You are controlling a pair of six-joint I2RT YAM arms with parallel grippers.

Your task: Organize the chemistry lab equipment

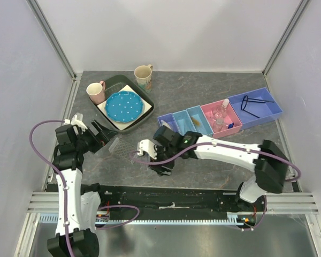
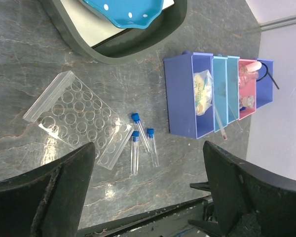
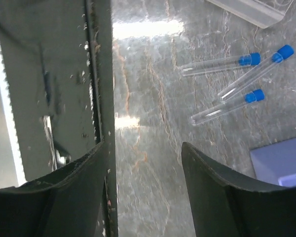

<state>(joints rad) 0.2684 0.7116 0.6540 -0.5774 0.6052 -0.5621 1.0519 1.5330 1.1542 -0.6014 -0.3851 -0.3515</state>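
Three blue-capped clear tubes [image 2: 142, 143] lie loose on the table beside a clear plastic rack [image 2: 76, 118]. The right wrist view shows the same tubes [image 3: 227, 91] ahead of my right gripper [image 3: 145, 145], which is open with nothing between its fingers. My left gripper [image 2: 148, 146] is wide open above the table, near the rack [image 1: 115, 144]. A row of bins holds a whitish bag [image 2: 203, 94], an amber tube [image 2: 220, 123], a stoppered flask [image 1: 221, 114] and a black wire frame [image 1: 255, 101]. In the top view my right gripper [image 1: 161, 163] hides the tubes.
A dark tray [image 1: 111, 84] at the back left carries the blue dotted plate [image 1: 121, 105], with two mugs [image 1: 96, 92] [image 1: 143, 76] beside it. The bin row [image 1: 174, 128] runs to the right. The table's front rail [image 3: 49, 74] lies close beside my right gripper.
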